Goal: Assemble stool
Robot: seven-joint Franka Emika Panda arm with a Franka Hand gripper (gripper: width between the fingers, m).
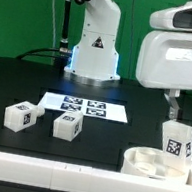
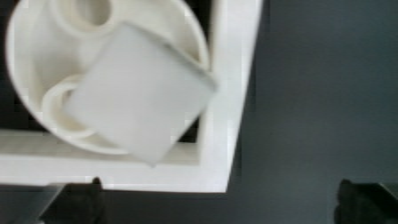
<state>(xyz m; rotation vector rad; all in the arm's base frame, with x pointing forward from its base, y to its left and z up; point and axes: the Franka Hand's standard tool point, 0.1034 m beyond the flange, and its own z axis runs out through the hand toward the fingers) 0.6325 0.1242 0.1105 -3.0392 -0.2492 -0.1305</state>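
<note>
Status: leg (image 1: 177, 142) stands upright on seat (image 1: 139, 163), long axis roughly vertical, tagged face toward the exterior camera. Seat lies flat on table (image 1: 15, 81), far on the exterior view's right, tucked into the corner of the rails (image 1: 42, 166). Wrist view looks down the leg's length, so it shows foreshortened over the ring. Gripper (image 2: 222, 203) hangs just above the leg top, apart from it. Fingertips (image 2: 377, 198) are spread wide, one either side of frame, nothing between them. Two loose legs (image 1: 22, 115) (image 1: 67, 125) lie on the table well to the exterior view's left of the seat, tags up and forward. Marker board (image 1: 82, 107) sits behind them, nearer the robot base (image 1: 94, 53).
</note>
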